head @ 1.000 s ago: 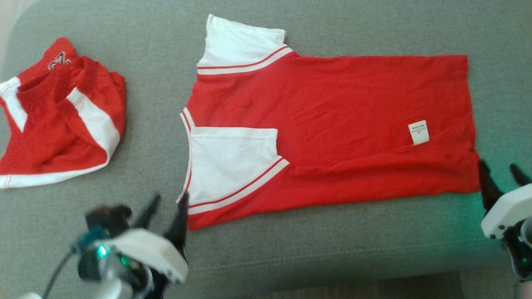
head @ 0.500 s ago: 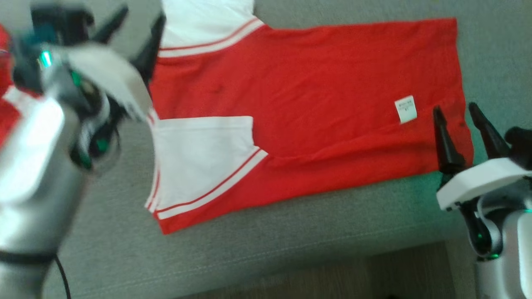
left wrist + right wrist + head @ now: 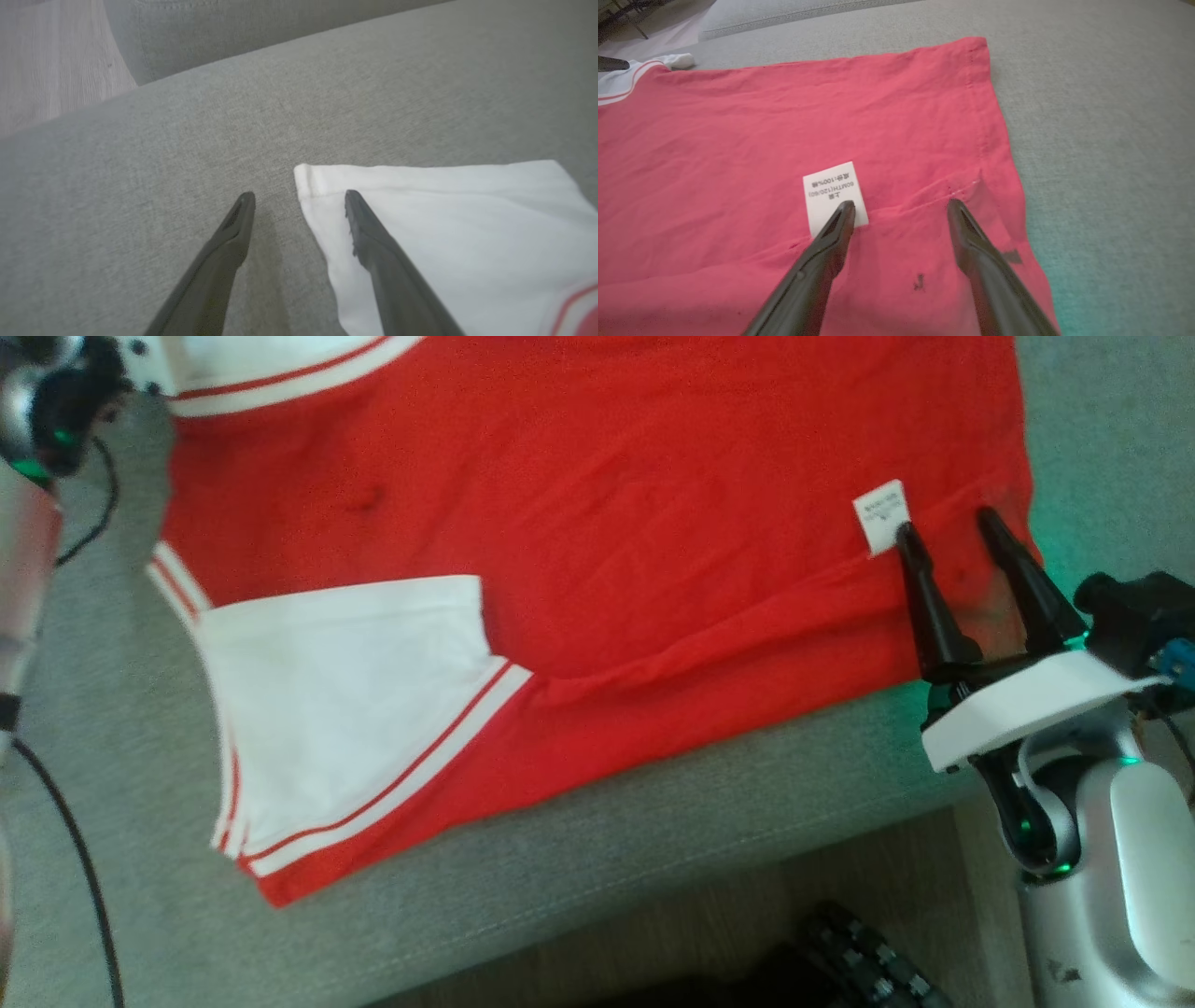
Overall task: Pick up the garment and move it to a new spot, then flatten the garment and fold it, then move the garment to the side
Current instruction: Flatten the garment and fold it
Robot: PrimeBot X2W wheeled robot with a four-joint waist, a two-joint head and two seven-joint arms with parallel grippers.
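Over the edges of the soft red garment, flat on the coarse grey cushion, my left gripper and right gripper gaped wide, empty.

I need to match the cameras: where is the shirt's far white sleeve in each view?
Head view: the far white sleeve is at the top edge, left of centre.
Left wrist view: it is at the lower right, and the open left gripper straddles its corner.
Right wrist view: it is small, at the upper left edge.
Shared landmark: the sleeve's red stripe.
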